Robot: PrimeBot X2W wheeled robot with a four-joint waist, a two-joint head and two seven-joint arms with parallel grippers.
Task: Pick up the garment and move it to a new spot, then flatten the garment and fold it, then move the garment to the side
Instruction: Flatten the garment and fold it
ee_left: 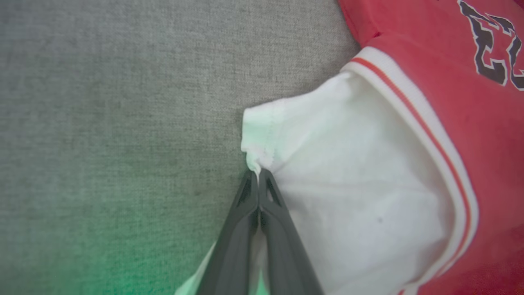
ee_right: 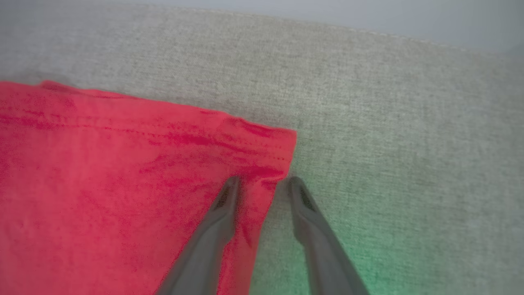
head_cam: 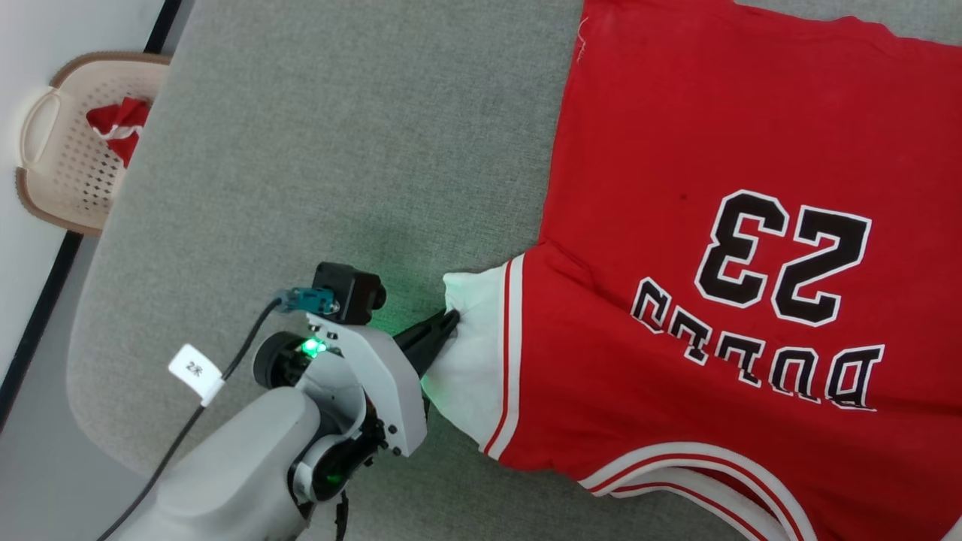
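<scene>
The garment (head_cam: 676, 150) is a red jersey with black-and-white lettering, lying spread on the grey padded surface (head_cam: 338, 150) at the right. My left gripper (head_cam: 451, 319) is shut on the edge of its white sleeve (ee_left: 368, 184), and the cloth bunches at the tips of the left gripper (ee_left: 258, 174). In the right wrist view my right gripper (ee_right: 264, 180) stands open at a hem corner of the garment (ee_right: 102, 164). One finger rests over the red cloth, the other over the grey surface, with the cloth's edge running between them.
A beige perforated basket (head_cam: 75, 143) sits off the surface's far left edge, holding a small red-and-white cloth (head_cam: 120, 128). A black cable with a white tag (head_cam: 195, 370) trails from my left wrist. The surface's far edge (ee_right: 368, 35) runs behind the hem corner.
</scene>
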